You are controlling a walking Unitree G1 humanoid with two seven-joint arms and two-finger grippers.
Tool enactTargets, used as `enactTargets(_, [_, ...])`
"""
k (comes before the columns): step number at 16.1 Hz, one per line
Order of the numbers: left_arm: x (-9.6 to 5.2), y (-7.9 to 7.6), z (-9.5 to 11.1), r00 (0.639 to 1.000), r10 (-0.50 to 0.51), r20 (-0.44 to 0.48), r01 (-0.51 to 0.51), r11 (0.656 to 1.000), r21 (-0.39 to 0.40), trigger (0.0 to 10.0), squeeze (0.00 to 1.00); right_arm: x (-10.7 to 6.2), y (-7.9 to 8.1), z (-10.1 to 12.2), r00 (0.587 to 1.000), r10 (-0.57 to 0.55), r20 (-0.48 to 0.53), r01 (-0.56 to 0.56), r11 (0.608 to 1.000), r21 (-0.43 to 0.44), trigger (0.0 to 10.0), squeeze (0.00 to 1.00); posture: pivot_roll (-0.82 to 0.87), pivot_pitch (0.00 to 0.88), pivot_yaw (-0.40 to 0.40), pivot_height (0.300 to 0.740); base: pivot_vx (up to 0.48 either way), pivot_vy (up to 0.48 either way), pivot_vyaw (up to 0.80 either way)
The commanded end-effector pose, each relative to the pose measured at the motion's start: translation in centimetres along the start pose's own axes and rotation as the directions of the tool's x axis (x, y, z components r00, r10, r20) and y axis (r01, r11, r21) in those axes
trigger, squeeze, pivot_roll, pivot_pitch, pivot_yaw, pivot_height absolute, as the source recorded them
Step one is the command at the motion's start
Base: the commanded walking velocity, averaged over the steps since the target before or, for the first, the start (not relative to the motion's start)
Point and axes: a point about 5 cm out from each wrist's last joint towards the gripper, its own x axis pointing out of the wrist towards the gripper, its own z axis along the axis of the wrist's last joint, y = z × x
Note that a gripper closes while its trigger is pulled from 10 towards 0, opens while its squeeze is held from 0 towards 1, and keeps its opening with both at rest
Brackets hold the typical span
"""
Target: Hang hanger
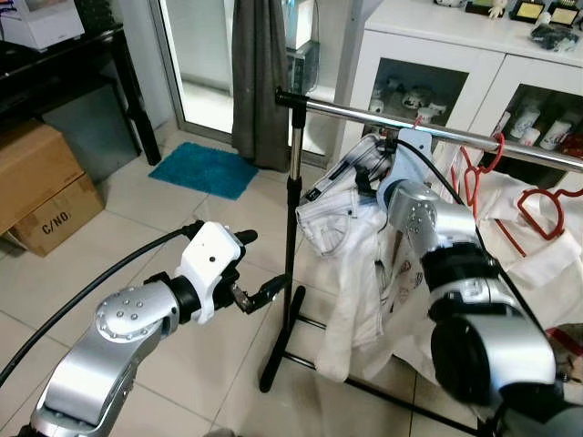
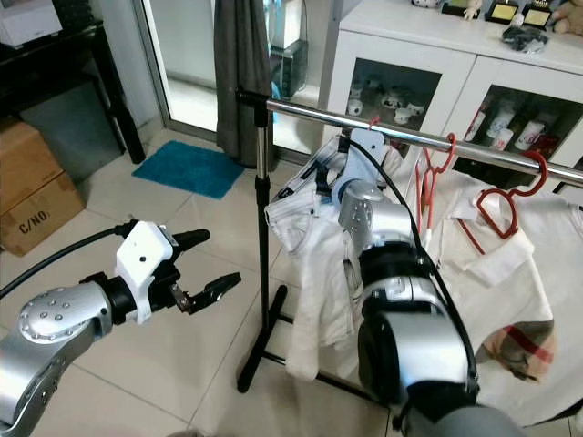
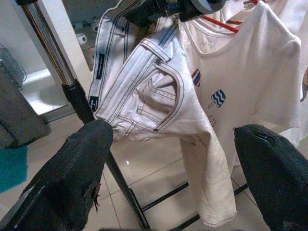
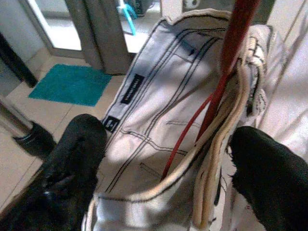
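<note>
Rail (image 1: 383, 116) runs left to right across the scene on a black stand (image 1: 292, 273), in front of a white cabinet (image 2: 428, 68).

Right arm reaches up to the rail near its left end. Right gripper (image 4: 166, 159) sits at the clothes there, fingers (image 4: 77, 144) spread, one either side of a red hanger (image 4: 226, 77). The hanger carries white jeans (image 4: 149, 106); whether the fingers touch it, cannot tell. Its hook is at the rail, just beside the white wrist housing; whether it is seated over the rail, cannot tell.

Left gripper (image 1: 255, 273) hangs in open air, low and left of the stand, apart from the clothes. Fingers (image 3: 82, 163) spread wide, holding nothing. Its wrist view looks at the jeans and a white printed shirt (image 3: 240, 86).

Further right on the rail: two more red hangers (image 1: 483, 164) with white garments (image 2: 510, 273) draped below.

Far left: blue mat (image 1: 205, 169) on tile, grey curtain (image 1: 260, 82), cardboard box (image 1: 41, 182) under a dark table (image 1: 55, 64).
</note>
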Motion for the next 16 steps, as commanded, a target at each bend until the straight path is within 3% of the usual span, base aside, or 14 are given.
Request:
enactTargets(1, [0.03, 0.35, 0.34, 1.0, 0.004, 0.012, -0.004, 1.0, 0.016, 10.0, 1.0, 0.27, -0.69, 0.46, 0.999, -0.038, 0.013, 0.038, 0.999, 0.004, 0.0, 0.0, 0.02, 0.0, -0.038, 0.74, 0.0, 0.0, 0.0])
enactTargets(16, [0.55, 0.53, 0.61, 1.0, 0.007, 0.028, -0.007, 1.0, 0.02, 10.0, 1.0, 1.01, -1.37, 0.06, 1.0, -0.003, 0.024, 0.003, 1.0, -0.018, 0.0, 0.0, 0.01, 0.0, -0.036, 0.74, 0.0, 0.0, 0.0])
